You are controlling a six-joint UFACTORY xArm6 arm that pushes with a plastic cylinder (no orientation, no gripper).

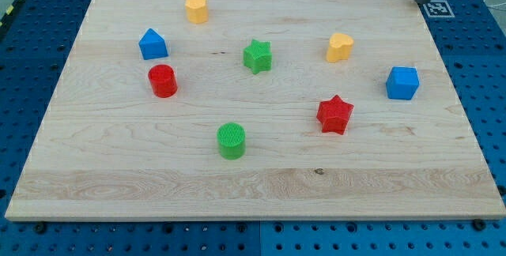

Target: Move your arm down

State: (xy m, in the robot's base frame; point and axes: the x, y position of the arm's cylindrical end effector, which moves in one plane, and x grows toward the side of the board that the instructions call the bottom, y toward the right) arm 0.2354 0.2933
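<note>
My tip [417, 1] is at the view's top right, at the far right corner of the wooden board [118, 161]; only the rod's lower end shows. It touches no block. The nearest blocks are a yellow heart [340, 47] to its lower left and a blue cube [402, 83] below it. A red star [334, 114] lies right of centre and a green star [257, 56] near the middle. A green cylinder [232, 141] sits low in the middle. A red cylinder [163, 80], a blue house-shaped block [152, 44] and a yellow hexagonal block [196, 9] are on the left.
A black-and-white marker tag [437, 8] lies just off the board beside my tip. The board rests on a blue perforated table [490, 90] that surrounds it on all sides.
</note>
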